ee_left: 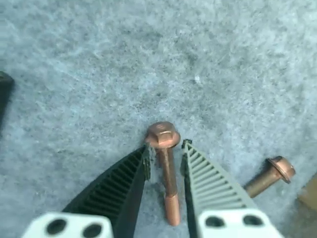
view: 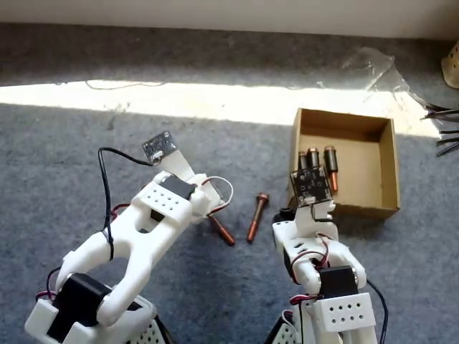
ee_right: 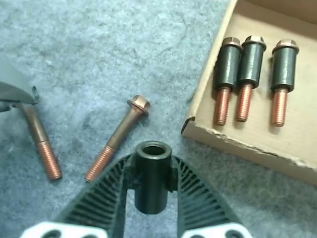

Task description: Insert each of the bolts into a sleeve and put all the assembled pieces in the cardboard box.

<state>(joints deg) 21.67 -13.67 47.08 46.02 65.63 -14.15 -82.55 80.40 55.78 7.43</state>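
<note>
Well, from high up, the brown cardboard box (view: 366, 209) sits on the grey fuzzy surface (view: 72, 158) and holds three copper bolts in black sleeves (view: 314, 159), side by side. Next, the left wrist view: the left gripper (ee_left: 167, 148) is spread a little, one finger on each side of a long copper bolt (ee_left: 167, 183) (it lies flat). Last, the right wrist view: the right gripper (ee_right: 153, 161) pinches a black tube sleeve (ee_right: 151, 191), and another loose copper bolt (ee_right: 116, 139) lies near the box.

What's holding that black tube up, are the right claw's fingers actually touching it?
Touching. In the right wrist view the right gripper has its fingers pressed against both sides of the black sleeve, no gap visible.
</note>
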